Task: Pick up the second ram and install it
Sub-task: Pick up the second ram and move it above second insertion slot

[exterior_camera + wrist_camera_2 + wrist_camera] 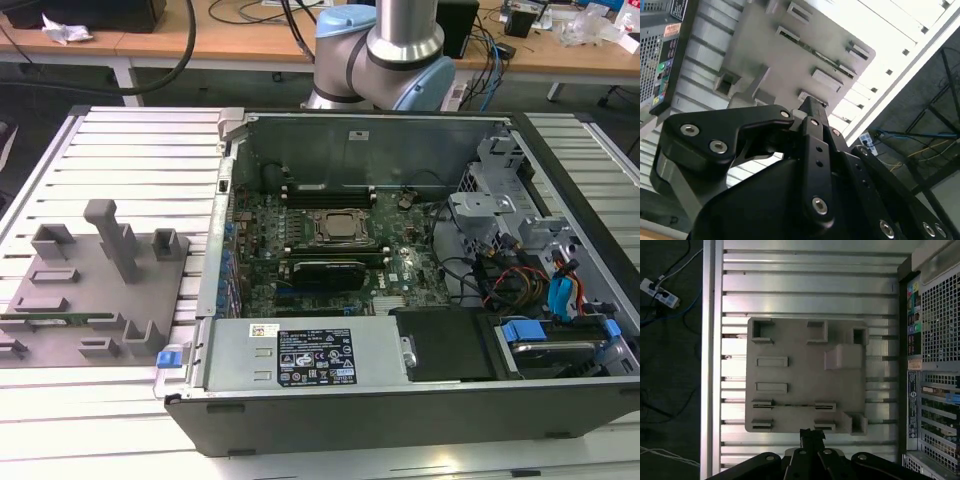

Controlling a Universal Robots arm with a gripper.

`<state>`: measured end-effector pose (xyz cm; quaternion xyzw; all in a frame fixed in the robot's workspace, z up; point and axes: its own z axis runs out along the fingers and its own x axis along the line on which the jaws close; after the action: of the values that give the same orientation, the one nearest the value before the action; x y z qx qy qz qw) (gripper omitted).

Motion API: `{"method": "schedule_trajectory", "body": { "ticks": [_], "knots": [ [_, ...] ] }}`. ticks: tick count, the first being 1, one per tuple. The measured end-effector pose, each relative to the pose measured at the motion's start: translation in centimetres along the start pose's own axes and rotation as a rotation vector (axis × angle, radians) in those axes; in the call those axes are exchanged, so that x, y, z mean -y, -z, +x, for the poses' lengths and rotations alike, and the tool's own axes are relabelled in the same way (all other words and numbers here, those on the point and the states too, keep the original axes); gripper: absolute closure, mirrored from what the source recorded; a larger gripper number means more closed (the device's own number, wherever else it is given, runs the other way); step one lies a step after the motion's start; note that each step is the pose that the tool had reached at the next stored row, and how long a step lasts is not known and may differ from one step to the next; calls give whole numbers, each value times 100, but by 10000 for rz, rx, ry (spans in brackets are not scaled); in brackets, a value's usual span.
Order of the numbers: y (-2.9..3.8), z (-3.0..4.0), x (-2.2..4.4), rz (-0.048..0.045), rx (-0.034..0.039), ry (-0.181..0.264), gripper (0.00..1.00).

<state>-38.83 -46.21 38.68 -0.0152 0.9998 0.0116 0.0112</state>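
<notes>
The second ram [55, 319] is a thin green strip standing on edge in the holders of the grey tray [100, 295], at the tray's near side on the exterior view's left. In the first wrist view the ram [792, 404] shows as a dark thin line across the tray [805, 380]. My gripper [812, 434] hangs high above the tray's edge, close to the ram's line, fingers together and holding nothing. The second wrist view shows the gripper [808, 104] over the tray [765, 55], with the ram [815, 52] between the end holders.
An open computer case [400, 400] lies at the exterior view's right of the tray, with its motherboard, processor socket [338, 228] and long black slots [330, 192] exposed. The tray carries a tall upright block [112, 235]. Both rest on a ribbed aluminium table [140, 150]. The arm's base [385, 55] stands behind the case.
</notes>
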Motion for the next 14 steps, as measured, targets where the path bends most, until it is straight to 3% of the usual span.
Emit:
{"method": "schedule_trajectory", "body": {
  "ticks": [6, 9, 11, 14],
  "knots": [
    [0, 0, 0, -34, -33, 1464, 89],
    [0, 0, 0, -63, -63, 2775, 89],
    [0, 0, 0, -71, -70, 3104, 89],
    [0, 0, 0, -97, -97, 4274, 89]
  ]
}}
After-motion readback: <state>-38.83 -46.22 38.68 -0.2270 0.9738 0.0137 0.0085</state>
